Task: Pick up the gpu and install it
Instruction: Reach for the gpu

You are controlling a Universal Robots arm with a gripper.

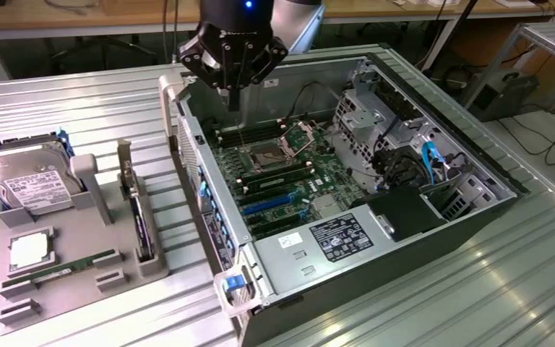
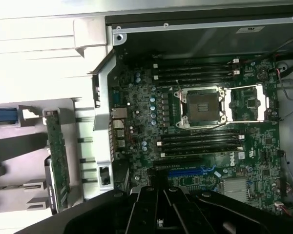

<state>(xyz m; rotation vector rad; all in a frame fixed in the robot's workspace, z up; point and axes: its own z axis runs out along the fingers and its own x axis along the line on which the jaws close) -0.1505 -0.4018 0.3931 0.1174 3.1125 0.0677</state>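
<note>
The tool (image 1: 232, 101) hangs with its fingers pressed together and nothing between them. It is above the open computer case (image 1: 374, 289), near the case's wall on the exterior view's left, over the far end of the motherboard (image 1: 297, 181).

The case lies on its side on the slatted metal surface (image 1: 84, 101). Inside it, the motherboard shows an empty processor socket (image 1: 261, 155) with its retaining frame flipped open, rows of memory slots on either side of the socket, and blue expansion slots (image 1: 268, 206) nearer the camera. A labelled metal box (image 1: 338, 237) sits at the near end, with blue cables (image 1: 430, 163) towards the exterior view's right.

The gpu (image 1: 141, 228) is outside the case, well apart from the tool. It stands on edge in a slot of the grey tray (image 1: 152, 271) just beside the case on the exterior view's left, with its silver bracket at the far end. The same tray holds a hard drive (image 1: 29, 181) leaning in its far compartment, a square processor chip (image 1: 29, 251) in a shallow recess, and a green memory stick (image 1: 66, 269) standing on its long edge near the front. In the wrist view the gpu (image 2: 57, 161) sits upright in the tray, beside the case wall.
</note>
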